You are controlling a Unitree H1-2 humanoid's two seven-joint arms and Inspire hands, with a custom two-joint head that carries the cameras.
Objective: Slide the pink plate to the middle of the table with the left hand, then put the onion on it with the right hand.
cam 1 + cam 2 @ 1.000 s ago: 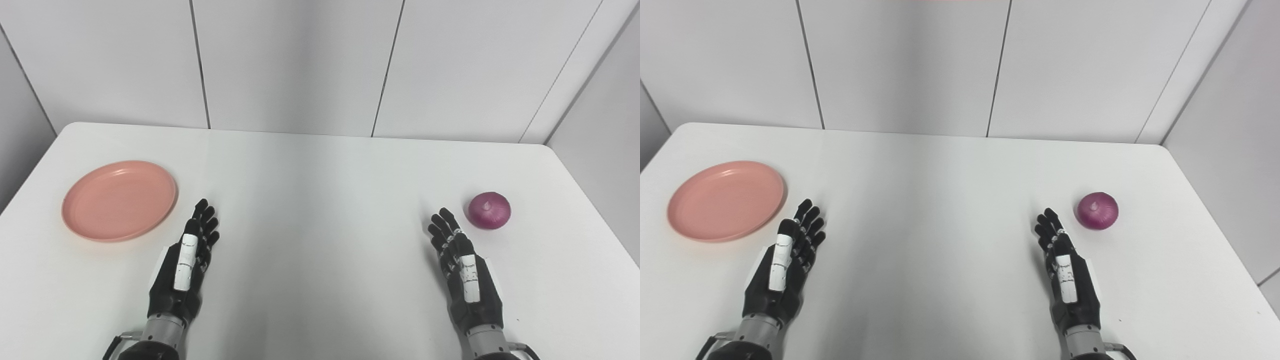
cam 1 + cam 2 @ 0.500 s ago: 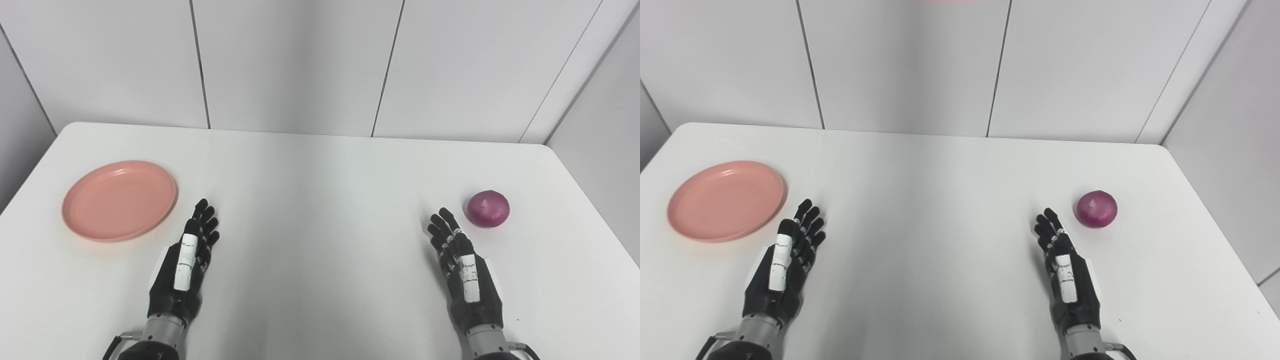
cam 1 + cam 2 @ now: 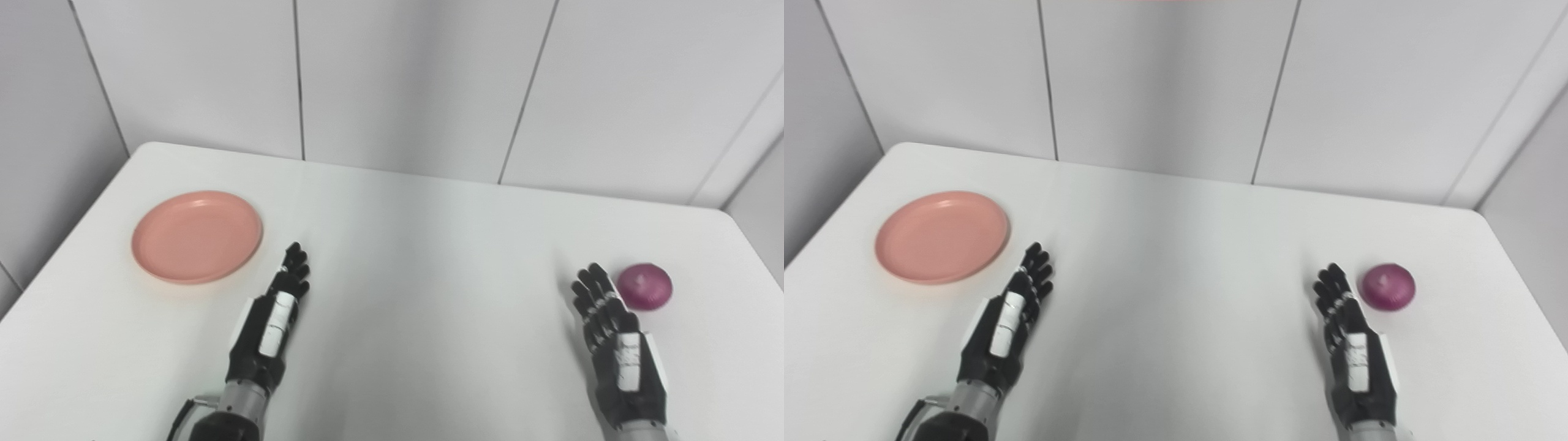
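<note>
A round pink plate [image 3: 197, 236] lies flat on the left part of the white table [image 3: 416, 245]. My left hand [image 3: 269, 321] rests open just right of and nearer than the plate, fingers stretched forward, not touching it. A purple-red onion [image 3: 644, 286] sits on the table at the far right. My right hand [image 3: 615, 343] lies open just left of the onion, fingertips close to it but apart. Neither hand holds anything.
White wall panels [image 3: 416, 79] rise behind the table's far edge. The table's left edge runs close to the plate, and its right edge lies just beyond the onion. Bare white tabletop stretches between the two hands.
The whole picture has shifted right and tilted, so the camera has turned left. The plate, the onion and both hands keep their places relative to each other.
</note>
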